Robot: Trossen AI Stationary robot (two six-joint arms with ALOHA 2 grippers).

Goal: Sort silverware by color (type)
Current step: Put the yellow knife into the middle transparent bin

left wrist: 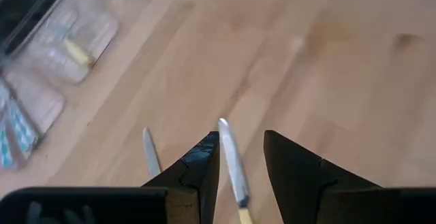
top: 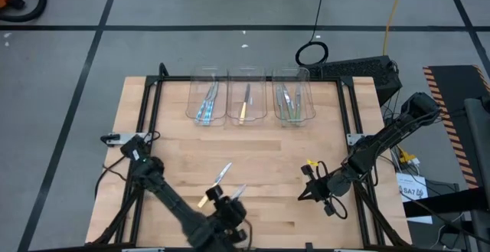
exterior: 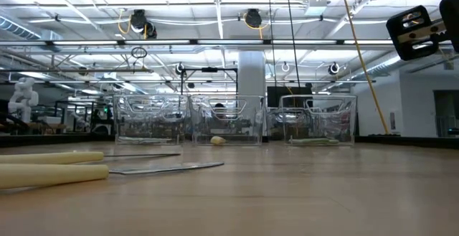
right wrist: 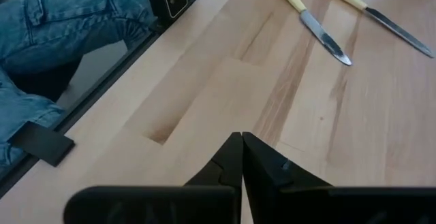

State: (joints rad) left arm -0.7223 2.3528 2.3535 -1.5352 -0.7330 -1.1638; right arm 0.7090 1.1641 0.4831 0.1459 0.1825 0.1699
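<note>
Yellow-handled knives: two lie on the table (top: 321,137), well short of the middle bin (top: 246,99) that holds a yellow one. The left gripper (top: 223,207) is still well above the nearer knife (left wrist: 232,163), jaws parted, not visibly clamped. Closing off-centre could skid the slim blade aside or nudge the second knife (left wrist: 150,154) just beside it. The right gripper (top: 308,193) waits clenched.

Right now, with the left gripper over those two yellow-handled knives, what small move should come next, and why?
Probably lower the left gripper and close: its open fingers are still well above one yellow-handled knife, which lies on the table, not yet gripped. The right gripper waits shut.
</note>
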